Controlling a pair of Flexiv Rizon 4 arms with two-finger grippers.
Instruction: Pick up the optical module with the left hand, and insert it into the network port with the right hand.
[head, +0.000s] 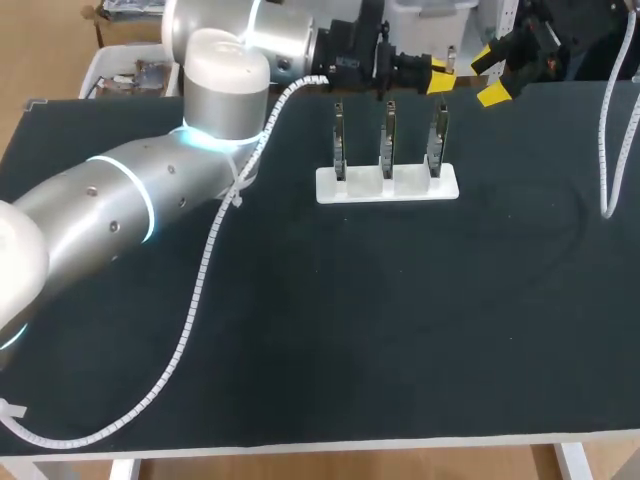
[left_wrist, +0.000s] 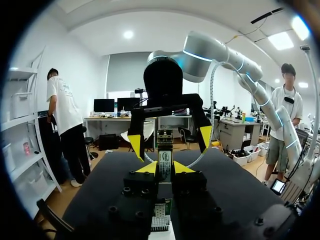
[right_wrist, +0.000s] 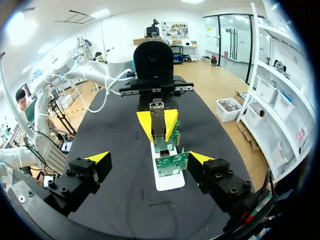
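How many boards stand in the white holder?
3, in a row, all upright: left board, middle board, right board, each in its own slot of the white holder. The head view shows none hidden.

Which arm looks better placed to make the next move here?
Probably the right: the right gripper is open, facing the optical module that the left gripper is shut on, ready to take it.

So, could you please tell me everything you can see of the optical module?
The optical module is a slim grey metal bar with a label on one face. The left gripper is shut on it, holding it in the air near the white rack. It points toward the open right gripper, which does not touch it.
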